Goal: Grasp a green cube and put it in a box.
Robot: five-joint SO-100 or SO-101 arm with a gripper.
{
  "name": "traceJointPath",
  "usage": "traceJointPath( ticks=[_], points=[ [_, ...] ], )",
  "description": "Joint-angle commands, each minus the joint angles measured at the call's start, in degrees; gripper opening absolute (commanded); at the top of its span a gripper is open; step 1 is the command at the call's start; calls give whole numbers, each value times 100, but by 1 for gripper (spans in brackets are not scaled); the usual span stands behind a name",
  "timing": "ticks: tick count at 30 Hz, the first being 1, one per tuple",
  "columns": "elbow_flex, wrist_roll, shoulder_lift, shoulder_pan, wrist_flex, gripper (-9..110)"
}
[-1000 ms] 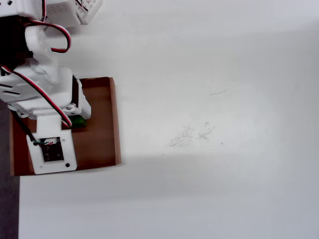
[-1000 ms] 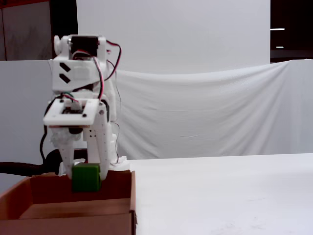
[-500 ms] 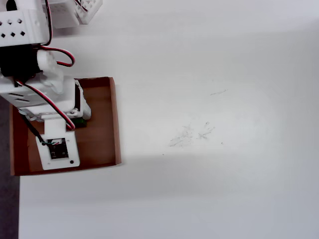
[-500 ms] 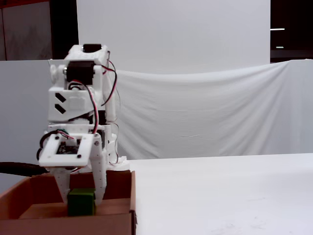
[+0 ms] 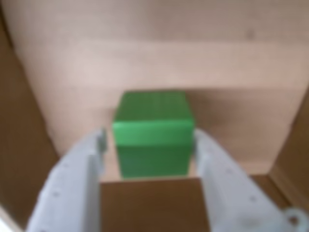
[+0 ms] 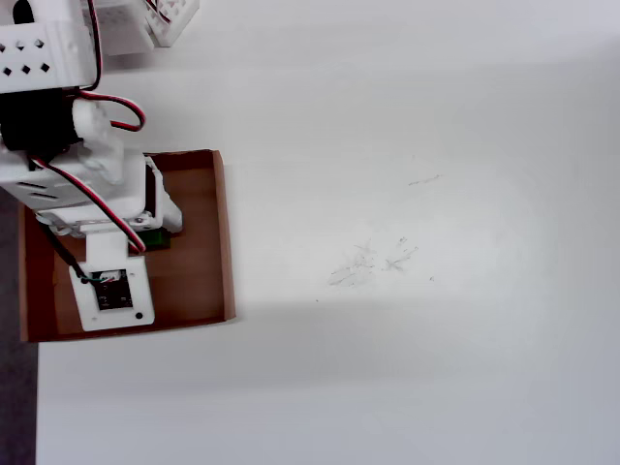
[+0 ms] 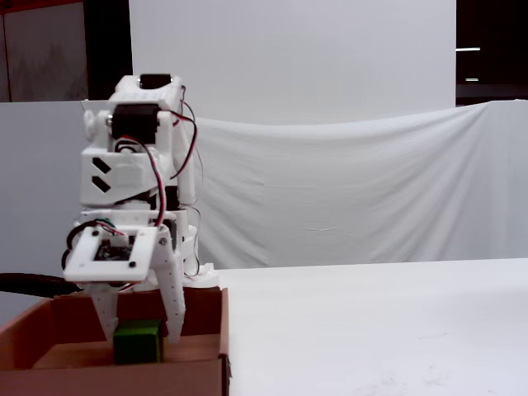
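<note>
The green cube (image 5: 152,133) rests on the light-brown floor of the box (image 5: 145,63), between the two white fingers of my gripper (image 5: 149,140). The jaws stand open: a strip of floor shows between the left finger (image 5: 91,154) and the cube, and the right finger sits very close to it. In the fixed view the gripper (image 7: 140,334) straddles the cube (image 7: 137,342) inside the box (image 7: 208,312), with both fingers clear of the cube's sides. From overhead the arm hides most of the cube (image 6: 155,238), which lies in the box (image 6: 225,232).
The box stands at the table's left edge in the overhead view, with the arm's base (image 6: 58,39) behind it. To the right the white tabletop (image 6: 417,339) carries faint scratch marks (image 6: 373,260). A white cloth backdrop (image 7: 355,190) hangs behind the table.
The arm came down and lowered the cube from above the box walls onto the box floor. Since half a second ago the fingers have spread apart and let go of the cube.
</note>
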Motion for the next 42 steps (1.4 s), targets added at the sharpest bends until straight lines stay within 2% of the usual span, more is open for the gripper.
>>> traceJointPath(
  ticks=[1, 11, 17, 27, 35, 36, 42],
  points=[
    [-580, -79, 352, 88, 483, 24],
    [-1784, -53, 1310, 264, 1696, 21],
    [-1608, -44, 2145, 185, 2224, 17],
    [202, -193, 3990, 9, 2145, 14],
    [2048, -756, 5651, -9, 2180, 14],
    [2672, -949, 6214, 26, 2250, 14],
    [3516, -1134, 7049, 123, 2479, 14]
  ],
)
